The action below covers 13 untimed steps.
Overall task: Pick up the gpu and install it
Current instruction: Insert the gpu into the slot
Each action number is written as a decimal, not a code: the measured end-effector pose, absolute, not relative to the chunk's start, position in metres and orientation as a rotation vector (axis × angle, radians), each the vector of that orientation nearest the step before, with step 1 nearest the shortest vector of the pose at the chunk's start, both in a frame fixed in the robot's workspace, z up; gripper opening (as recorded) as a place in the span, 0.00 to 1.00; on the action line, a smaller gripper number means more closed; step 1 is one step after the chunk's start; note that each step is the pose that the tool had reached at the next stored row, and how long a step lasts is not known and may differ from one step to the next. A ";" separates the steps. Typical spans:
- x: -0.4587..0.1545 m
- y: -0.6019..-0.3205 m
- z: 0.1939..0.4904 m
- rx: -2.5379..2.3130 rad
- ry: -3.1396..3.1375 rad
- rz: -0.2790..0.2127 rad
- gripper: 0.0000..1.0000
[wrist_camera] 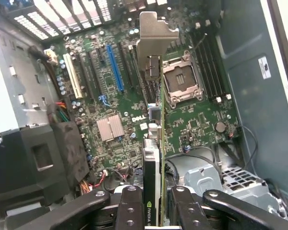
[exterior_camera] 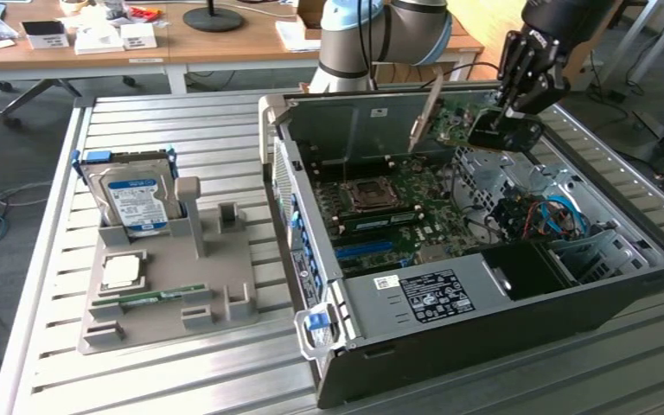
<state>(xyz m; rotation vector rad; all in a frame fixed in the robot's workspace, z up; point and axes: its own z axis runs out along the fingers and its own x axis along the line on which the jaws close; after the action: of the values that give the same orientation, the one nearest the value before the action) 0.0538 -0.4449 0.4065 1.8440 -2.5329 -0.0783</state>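
The gpu, a green card with a silvery bracket at one end, hangs upright over the open computer case, near its back wall. My gripper is shut on the card's far end. In the wrist view the gpu is seen edge-on between my black fingers, its bracket pointing away. Below it lies the green motherboard with a blue slot, black slots beside it and the CPU socket. The card is above the board, not touching it.
On the slatted metal table, a grey holder carries a blue-labelled hard drive, a CPU chip and a RAM stick. Inside the case are a power supply, a drive cage and cables.
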 end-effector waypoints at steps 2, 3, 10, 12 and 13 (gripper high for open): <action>0.054 -0.445 0.406 1.875 -2.509 -0.078 0.27; 0.054 -0.445 0.407 1.887 -2.500 -0.078 0.27; 0.054 -0.445 0.406 1.980 -2.424 -0.078 0.27; 0.054 -0.445 0.406 2.009 -2.400 -0.077 0.27; 0.054 -0.445 0.406 2.018 -2.392 -0.077 0.27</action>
<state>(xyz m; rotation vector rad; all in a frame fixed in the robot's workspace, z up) 0.0537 -0.4449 0.4063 2.0182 -2.3919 -0.0773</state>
